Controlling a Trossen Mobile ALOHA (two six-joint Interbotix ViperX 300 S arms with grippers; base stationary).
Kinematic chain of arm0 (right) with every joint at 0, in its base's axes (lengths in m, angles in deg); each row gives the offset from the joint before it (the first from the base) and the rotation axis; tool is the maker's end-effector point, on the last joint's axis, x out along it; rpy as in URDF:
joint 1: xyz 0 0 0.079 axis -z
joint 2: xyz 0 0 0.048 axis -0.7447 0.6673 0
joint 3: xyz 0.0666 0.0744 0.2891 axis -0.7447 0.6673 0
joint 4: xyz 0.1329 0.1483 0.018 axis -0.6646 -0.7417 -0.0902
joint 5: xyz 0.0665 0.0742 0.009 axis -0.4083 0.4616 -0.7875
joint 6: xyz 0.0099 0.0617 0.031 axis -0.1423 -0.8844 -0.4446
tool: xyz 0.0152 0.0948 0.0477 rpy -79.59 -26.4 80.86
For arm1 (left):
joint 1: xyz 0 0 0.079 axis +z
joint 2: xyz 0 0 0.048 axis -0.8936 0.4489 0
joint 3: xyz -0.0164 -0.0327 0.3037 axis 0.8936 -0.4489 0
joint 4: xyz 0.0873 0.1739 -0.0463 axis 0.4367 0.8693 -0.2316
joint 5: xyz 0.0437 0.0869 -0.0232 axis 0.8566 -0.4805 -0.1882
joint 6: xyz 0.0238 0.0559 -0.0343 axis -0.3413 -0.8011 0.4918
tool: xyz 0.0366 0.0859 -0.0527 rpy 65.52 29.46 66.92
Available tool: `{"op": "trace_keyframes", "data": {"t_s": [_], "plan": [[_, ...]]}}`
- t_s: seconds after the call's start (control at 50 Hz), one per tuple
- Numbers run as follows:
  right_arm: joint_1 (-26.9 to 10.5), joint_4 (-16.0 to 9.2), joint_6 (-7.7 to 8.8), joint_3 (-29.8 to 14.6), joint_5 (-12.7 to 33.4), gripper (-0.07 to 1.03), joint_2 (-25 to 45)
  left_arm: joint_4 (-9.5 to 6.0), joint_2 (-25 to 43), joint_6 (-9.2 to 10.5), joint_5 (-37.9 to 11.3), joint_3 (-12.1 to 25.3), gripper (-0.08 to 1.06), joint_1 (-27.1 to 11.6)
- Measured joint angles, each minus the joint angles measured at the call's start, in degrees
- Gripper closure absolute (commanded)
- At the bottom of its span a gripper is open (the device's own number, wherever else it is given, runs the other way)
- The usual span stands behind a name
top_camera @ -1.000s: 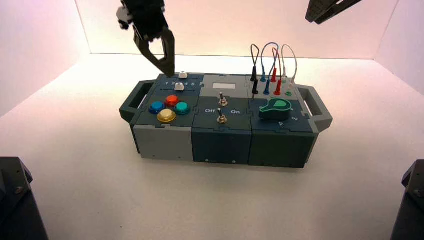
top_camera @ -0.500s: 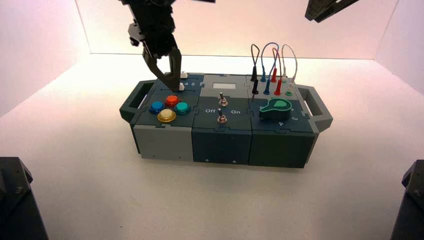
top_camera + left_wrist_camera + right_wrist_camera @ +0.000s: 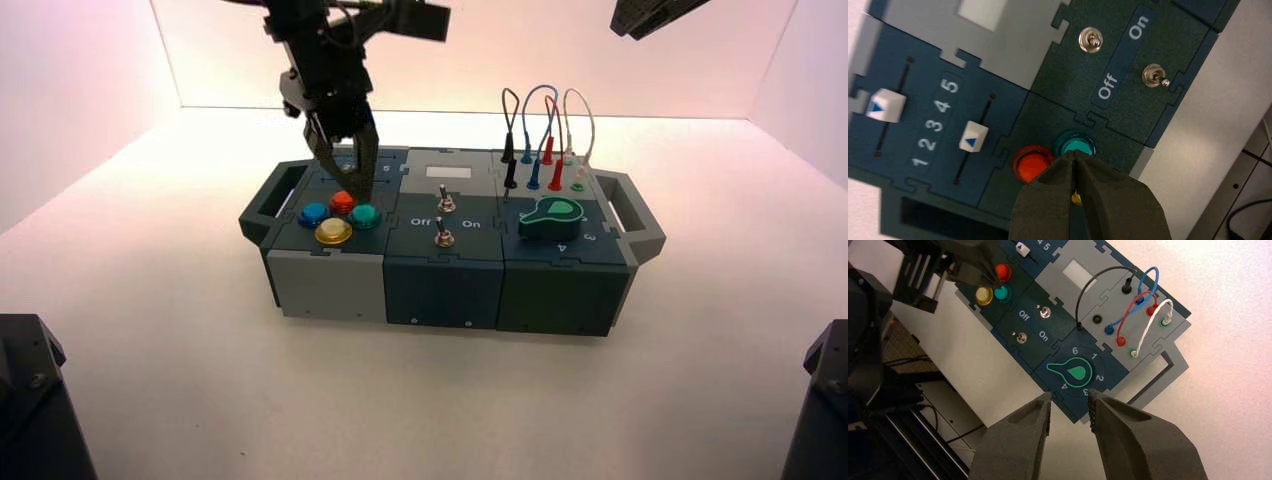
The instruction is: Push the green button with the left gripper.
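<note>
Box (image 3: 445, 293) is sitting on the table (image 3: 400, 400). Right claw (image 3: 1070, 396) is idling above the far right, fingers parting around nothing. Left claw (image 3: 1074, 153) is pointing down over the box's near left panel, fingers closing flush together, gripping nothing; tips are hovering at or just above the green button (image 3: 365, 218), contact unclear. Button, rightmost of four domes, is probably behaving as smooth, light-sprung plastic, needing no grasp, only a centred downward press.
</note>
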Motion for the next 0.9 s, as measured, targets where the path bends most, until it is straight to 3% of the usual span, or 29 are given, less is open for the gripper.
{"op": "trace_keyframes", "data": {"t_s": [0.62, 0.9], "plan": [[0.00, 0.09, 0.00, -0.44, 0.00, 0.55, 0.18, 0.00, 2.20, 0.18, 0.35, 1.23, 1.01, -0.88], [0.09, 1.58, 0.00, -0.44, -0.26, 0.55, 0.26, 1.58, -4.57, 0.18, -5.01, 1.23, 1.01, -1.23]]}}
